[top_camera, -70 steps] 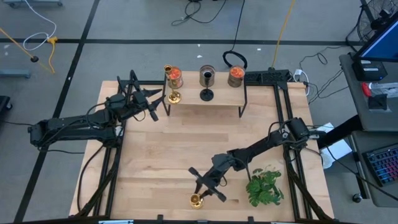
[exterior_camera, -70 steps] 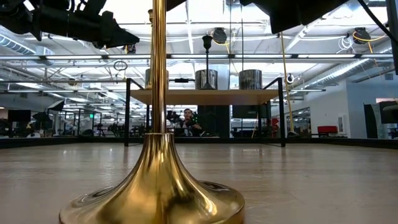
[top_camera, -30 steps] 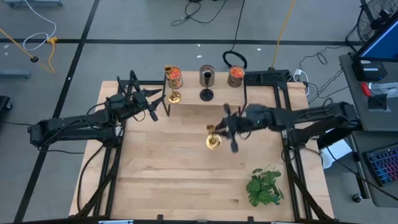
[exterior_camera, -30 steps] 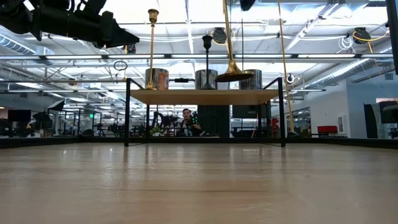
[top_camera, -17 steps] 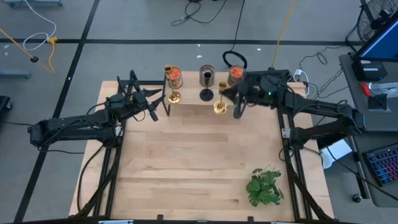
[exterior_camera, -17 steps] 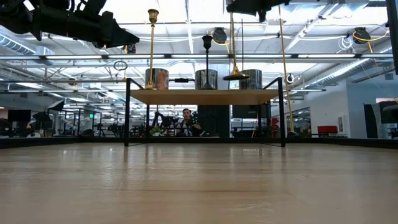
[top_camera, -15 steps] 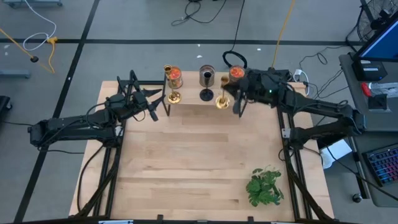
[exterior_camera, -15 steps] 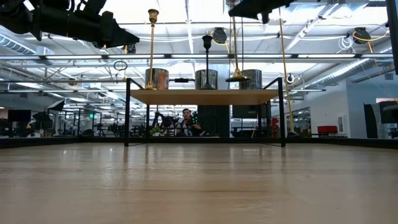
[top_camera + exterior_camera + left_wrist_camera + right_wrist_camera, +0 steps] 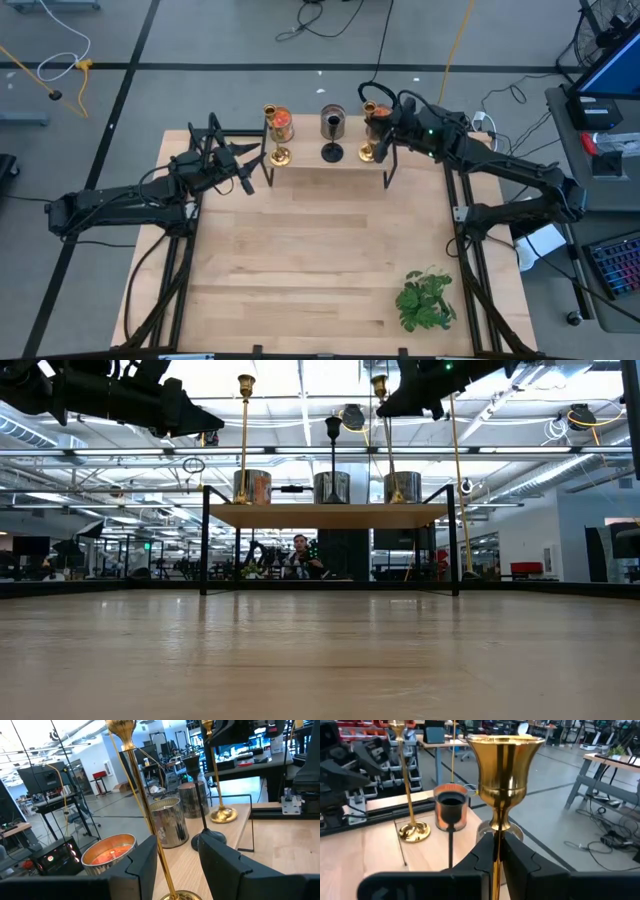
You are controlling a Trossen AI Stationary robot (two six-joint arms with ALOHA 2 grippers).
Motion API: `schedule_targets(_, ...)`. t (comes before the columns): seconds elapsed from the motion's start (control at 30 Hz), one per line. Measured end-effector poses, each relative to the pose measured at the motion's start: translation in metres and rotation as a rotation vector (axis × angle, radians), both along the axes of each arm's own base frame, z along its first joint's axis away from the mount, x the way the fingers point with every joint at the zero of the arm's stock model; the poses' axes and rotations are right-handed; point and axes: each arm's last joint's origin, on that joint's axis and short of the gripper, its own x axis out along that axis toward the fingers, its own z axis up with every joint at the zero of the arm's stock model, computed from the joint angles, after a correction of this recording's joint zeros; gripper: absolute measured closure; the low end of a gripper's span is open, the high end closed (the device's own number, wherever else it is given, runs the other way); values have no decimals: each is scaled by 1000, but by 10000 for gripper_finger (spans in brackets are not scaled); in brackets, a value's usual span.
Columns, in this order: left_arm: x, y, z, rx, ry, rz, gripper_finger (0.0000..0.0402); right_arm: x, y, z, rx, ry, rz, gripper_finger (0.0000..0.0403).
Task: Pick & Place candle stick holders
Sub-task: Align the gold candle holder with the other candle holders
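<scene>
Gold candle stick holder (image 9: 366, 152) is gripped by right hand (image 9: 380, 141) at the shelf's (image 9: 330, 170) right end. Left hand (image 9: 243, 166) is parted, left of shelf.

Count on the shelf (image 9: 300, 166): three holders, two gold (image 9: 280, 154) (image 9: 367, 152) and one black (image 9: 331, 152). Three jars behind them (image 9: 281, 123) (image 9: 332, 123) (image 9: 378, 121). One plant (image 9: 424, 298) on the desk (image 9: 300, 260). Two arms over it all.

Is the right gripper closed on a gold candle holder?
Yes: the right gripper has its fingers pinching the stem of the gold candle holder.
</scene>
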Motion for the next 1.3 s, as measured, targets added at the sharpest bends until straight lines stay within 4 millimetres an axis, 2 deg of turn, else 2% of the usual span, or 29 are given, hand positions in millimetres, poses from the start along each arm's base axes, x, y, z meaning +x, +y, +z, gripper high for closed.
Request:
schedule_targets(0.67, 0, 0, 0, 0, 1, 1, 252, -2, 2, -4, 30, 46, 0, 383)
schedule_targets(0.9, 0, 0, 0, 0, 0, 0, 252, -1, 2, -11, 33, 114, 9, 344)
schedule_targets(1.3, 0, 0, 0, -1, 0, 1, 252, -3, 2, -10, 15, 130, 14, 275)
